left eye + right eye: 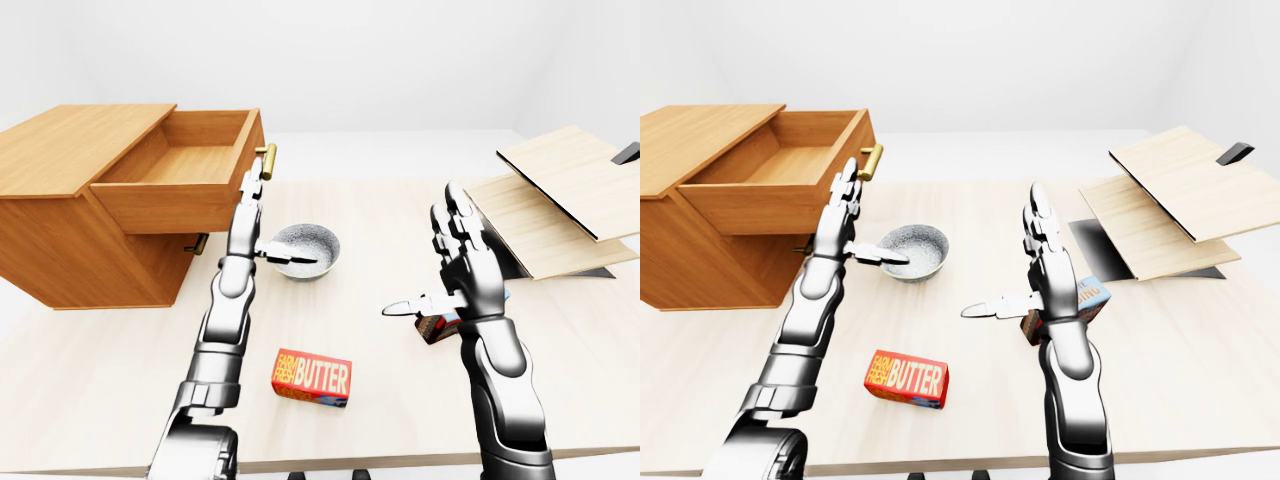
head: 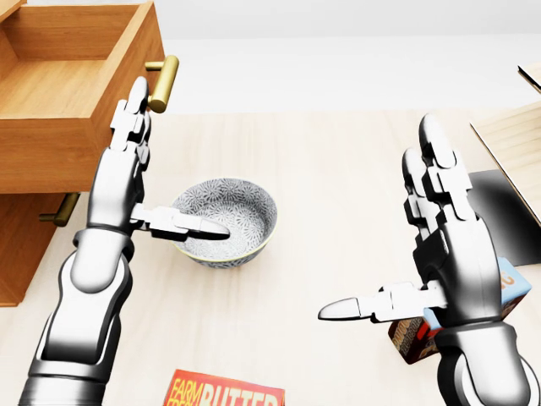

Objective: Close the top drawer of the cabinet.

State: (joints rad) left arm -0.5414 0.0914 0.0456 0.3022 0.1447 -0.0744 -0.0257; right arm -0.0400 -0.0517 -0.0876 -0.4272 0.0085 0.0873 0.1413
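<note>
top drawer point(image 1: 185, 175) pulled out of the cabinet point(image 1: 70, 215) at upper left of the left-eye view, brass handle point(image 2: 163, 83) sticking out toward the middle. left hand point(image 2: 131, 161) spread wide, fingers straight up just below that handle, thumb reaching over the patterned bowl point(image 2: 228, 220). right hand point(image 2: 439, 228) likewise wide open at right, gripping nothing, above a small box point(image 1: 1080, 300); butter box point(image 1: 312, 377) low at centre on the table point(image 1: 380, 230).

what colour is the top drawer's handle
Brass gold handle, clearest in the head view.
</note>
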